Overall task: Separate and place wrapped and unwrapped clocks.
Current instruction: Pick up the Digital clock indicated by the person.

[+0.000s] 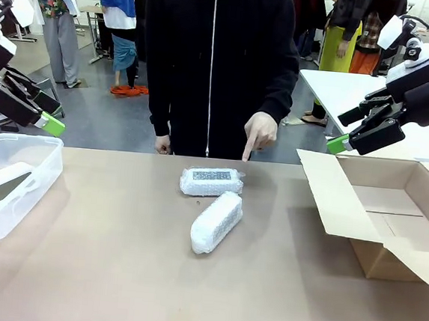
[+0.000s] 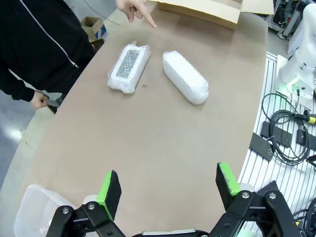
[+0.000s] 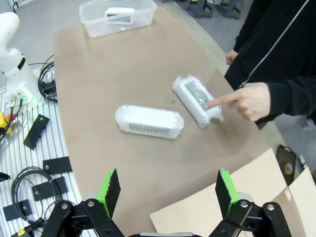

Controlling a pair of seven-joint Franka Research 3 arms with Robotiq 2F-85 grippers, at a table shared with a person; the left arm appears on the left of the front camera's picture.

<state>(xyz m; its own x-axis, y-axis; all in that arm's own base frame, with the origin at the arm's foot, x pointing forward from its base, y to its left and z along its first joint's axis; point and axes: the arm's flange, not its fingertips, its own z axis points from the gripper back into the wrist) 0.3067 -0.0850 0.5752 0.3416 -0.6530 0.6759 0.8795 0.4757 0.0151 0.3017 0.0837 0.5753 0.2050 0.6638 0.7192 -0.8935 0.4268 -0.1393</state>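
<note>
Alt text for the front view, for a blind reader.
A person's hand points at the farther wrapped clock, the nearer wrapped clock just in front, mid-table. A bare clock lies in a clear tub left, a cardboard box open right; left gripper and right gripper hover open.

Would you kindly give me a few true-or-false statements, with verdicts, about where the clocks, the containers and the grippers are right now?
1. The bare clock lies inside the clear plastic tub. True.
2. Both wrapped clocks sit in the cardboard box. False: the far wrapped clock and the near wrapped clock lie on the table, between tub and box.
3. The person's hand points a finger down beside the far wrapped clock. True.
4. Each gripper is shut on a clock. False: the left gripper and the right gripper are open and hold nothing.
</note>
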